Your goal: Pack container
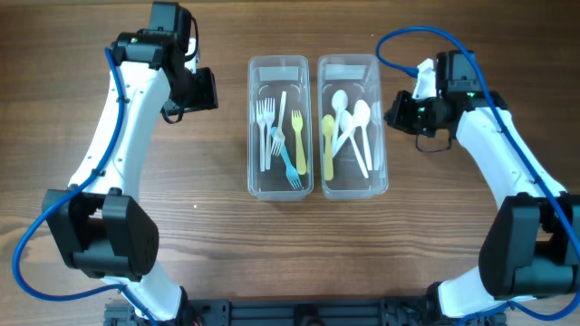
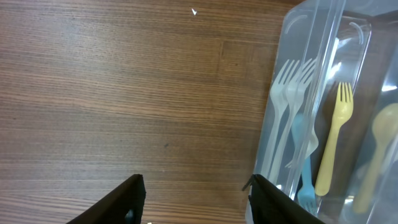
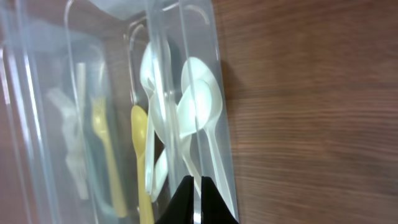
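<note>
Two clear plastic containers stand side by side mid-table. The left container (image 1: 253,127) holds white forks (image 1: 265,122), a yellow fork (image 1: 297,140) and a blue fork (image 1: 286,163). The right container (image 1: 384,136) holds white spoons (image 1: 361,122) and a yellow spoon (image 1: 328,145). My left gripper (image 1: 195,91) is open and empty over bare wood left of the fork container (image 2: 311,37); its fingers (image 2: 196,193) show in the left wrist view. My right gripper (image 1: 399,113) is shut, with nothing seen between its fingertips (image 3: 198,199), just at the right wall of the spoon container (image 3: 217,74), over the white spoons (image 3: 199,106).
The wooden table (image 1: 52,281) surrounds the containers. A blue cable (image 1: 399,41) loops above the right arm near the spoon container's far right corner. The arm bases sit at the table's front edge.
</note>
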